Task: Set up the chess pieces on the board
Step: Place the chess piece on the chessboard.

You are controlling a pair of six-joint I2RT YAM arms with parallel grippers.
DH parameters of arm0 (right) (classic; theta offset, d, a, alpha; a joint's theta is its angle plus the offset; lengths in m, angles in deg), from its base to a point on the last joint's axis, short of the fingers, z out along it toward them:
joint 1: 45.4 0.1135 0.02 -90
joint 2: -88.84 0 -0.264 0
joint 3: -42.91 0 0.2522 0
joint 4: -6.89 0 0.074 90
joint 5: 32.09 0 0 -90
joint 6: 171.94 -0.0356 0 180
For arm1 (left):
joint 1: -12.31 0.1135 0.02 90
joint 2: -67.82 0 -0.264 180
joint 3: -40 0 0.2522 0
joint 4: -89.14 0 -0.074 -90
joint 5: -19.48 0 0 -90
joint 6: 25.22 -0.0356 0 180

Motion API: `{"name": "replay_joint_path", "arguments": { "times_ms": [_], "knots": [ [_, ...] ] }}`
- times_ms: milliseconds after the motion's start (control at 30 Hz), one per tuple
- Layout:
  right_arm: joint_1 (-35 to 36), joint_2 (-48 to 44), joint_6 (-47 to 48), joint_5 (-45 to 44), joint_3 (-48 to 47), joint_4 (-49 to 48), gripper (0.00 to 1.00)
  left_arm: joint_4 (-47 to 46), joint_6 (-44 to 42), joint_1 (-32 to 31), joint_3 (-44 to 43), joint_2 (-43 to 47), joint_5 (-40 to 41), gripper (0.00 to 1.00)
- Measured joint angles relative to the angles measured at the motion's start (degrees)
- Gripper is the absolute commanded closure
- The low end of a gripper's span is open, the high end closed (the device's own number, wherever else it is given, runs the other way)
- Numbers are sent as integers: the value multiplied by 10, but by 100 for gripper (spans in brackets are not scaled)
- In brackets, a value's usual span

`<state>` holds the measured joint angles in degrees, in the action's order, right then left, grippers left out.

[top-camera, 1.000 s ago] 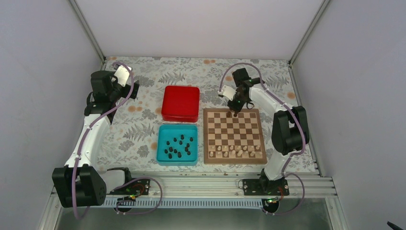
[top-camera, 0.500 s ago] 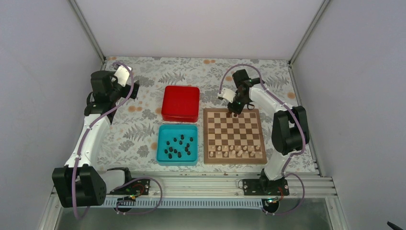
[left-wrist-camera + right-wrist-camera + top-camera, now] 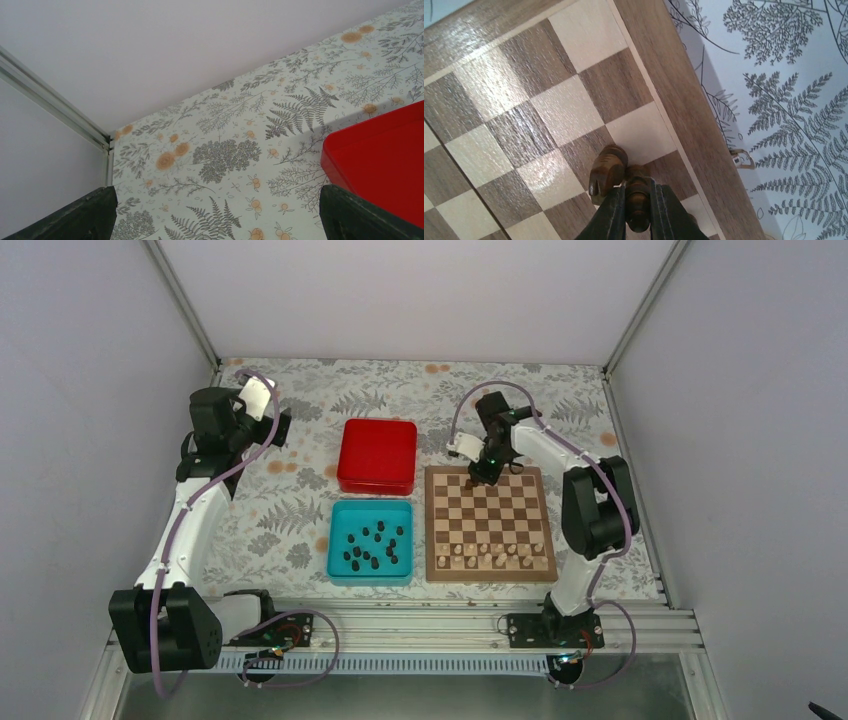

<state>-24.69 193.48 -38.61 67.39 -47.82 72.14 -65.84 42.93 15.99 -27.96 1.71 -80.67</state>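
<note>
The wooden board (image 3: 490, 515) lies right of centre. My right gripper (image 3: 486, 477) is at its far edge, left of the middle, and is shut on a dark chess piece (image 3: 638, 200), held low over the far row of squares (image 3: 549, 110). A second dark piece (image 3: 608, 170) stands right beside it, touching or nearly touching. Several dark chess pieces (image 3: 372, 545) lie in the teal tray (image 3: 333, 540) left of the board. My left gripper (image 3: 277, 426) is open and empty, raised at the far left; its fingertips (image 3: 75, 220) frame patterned cloth.
An open red box (image 3: 377, 455) stands behind the teal tray; its corner shows in the left wrist view (image 3: 385, 160). Pale pieces (image 3: 490, 555) fill the board's two near rows. White enclosure walls stand close on all sides.
My right gripper has shifted a little toward the near side at the board's far edge and turned its wrist, still holding the dark piece. The left arm has not moved.
</note>
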Motion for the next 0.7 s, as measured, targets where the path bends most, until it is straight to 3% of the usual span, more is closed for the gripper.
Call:
{"name": "replay_joint_path", "arguments": {
  "times_ms": [700],
  "knots": [
    [28, 19, -10, 8, -11, -31, 96, 0, 0, 0, 0, 0, 0, 0]
  ]
}}
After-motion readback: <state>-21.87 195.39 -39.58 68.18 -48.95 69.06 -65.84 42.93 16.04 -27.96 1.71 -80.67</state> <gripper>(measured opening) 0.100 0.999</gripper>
